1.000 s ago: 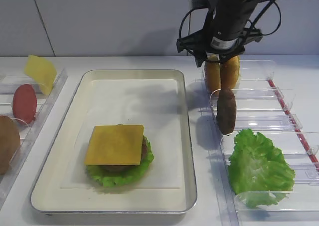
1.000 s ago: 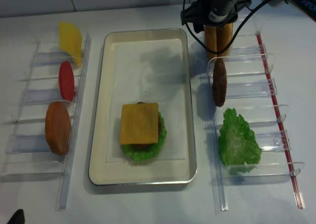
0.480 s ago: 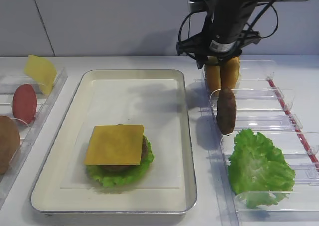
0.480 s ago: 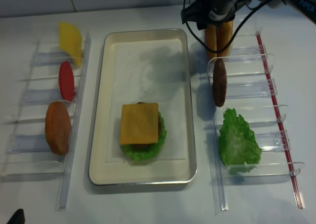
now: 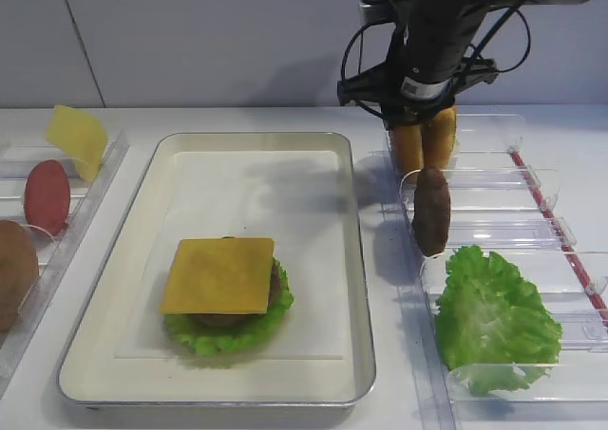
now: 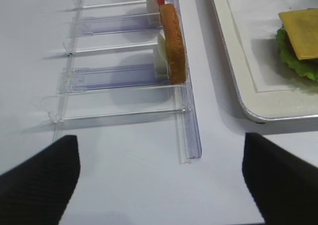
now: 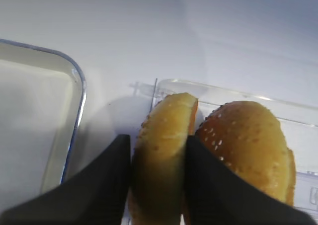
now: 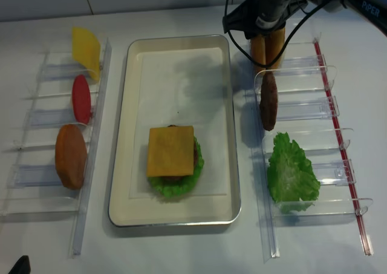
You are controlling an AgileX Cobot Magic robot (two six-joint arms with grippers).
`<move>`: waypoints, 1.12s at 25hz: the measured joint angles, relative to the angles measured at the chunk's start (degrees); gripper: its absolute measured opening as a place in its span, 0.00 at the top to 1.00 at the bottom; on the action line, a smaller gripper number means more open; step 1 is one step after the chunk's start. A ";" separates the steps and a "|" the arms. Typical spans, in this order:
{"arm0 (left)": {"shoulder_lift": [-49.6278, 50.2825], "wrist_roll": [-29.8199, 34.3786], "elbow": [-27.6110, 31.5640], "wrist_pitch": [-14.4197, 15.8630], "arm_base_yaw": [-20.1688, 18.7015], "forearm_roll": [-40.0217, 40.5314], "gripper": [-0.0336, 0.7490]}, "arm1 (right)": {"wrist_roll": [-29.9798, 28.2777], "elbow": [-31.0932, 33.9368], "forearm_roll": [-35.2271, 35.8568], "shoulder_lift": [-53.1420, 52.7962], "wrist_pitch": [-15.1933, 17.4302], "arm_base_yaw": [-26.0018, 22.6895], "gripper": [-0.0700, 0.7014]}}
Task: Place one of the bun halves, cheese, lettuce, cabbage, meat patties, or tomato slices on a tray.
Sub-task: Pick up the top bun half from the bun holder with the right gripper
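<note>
Two sesame bun halves stand on edge in the far right bin. My right gripper (image 7: 159,148) is shut on the bun half (image 7: 166,135) nearer the tray, one black finger (image 7: 107,180) pressed against each of its faces. The other bun half (image 7: 248,145) stands just right of it. From above, the right gripper (image 5: 410,126) comes down on the held bun half (image 5: 407,147). The tray (image 5: 353,259) holds a stack of lettuce (image 5: 228,337), patty and cheese (image 5: 220,275). My left gripper (image 6: 159,180) hovers open above bare table, nothing between its fingers.
The right bins also hold a meat patty (image 5: 431,212) on edge and a lettuce leaf (image 5: 494,316). In the left bins are a cheese slice (image 5: 78,138), a tomato slice (image 5: 47,195) and a plain bun half (image 5: 14,273).
The right gripper's jaws have closed in onto the bun half nearer the tray. The arm has hardly shifted, and nothing else has moved.
</note>
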 joint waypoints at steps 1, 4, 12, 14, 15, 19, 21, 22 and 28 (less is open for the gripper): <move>0.00 0.00 0.00 0.00 0.00 0.00 0.15 | 0.12 0.00 0.00 0.00 0.00 0.00 0.55; 0.00 0.00 0.00 0.00 0.00 0.00 0.15 | 0.24 0.00 0.00 0.00 0.00 0.00 0.55; 0.00 0.00 0.00 0.00 0.00 0.00 0.15 | 0.50 -0.44 -0.20 0.00 0.61 0.04 0.56; 0.00 0.00 0.00 0.00 0.00 0.00 0.15 | 0.59 -1.44 -0.20 0.00 2.10 0.04 0.56; 0.00 0.00 0.00 0.00 0.00 0.00 0.15 | 0.59 -2.03 -0.09 0.00 2.93 0.04 0.56; 0.00 0.00 0.00 0.00 0.00 0.00 0.15 | 0.59 -6.03 0.03 0.00 6.96 0.04 0.56; 0.00 0.00 0.00 0.00 0.00 0.00 0.15 | 0.21 -8.35 0.15 0.00 9.28 0.04 0.56; 0.00 0.00 0.00 0.00 0.00 0.00 0.15 | -0.20 -9.32 0.35 0.00 10.49 0.13 0.56; 0.00 0.00 0.00 0.00 0.00 0.00 0.15 | -4.28 -15.66 0.84 0.00 16.73 0.13 0.56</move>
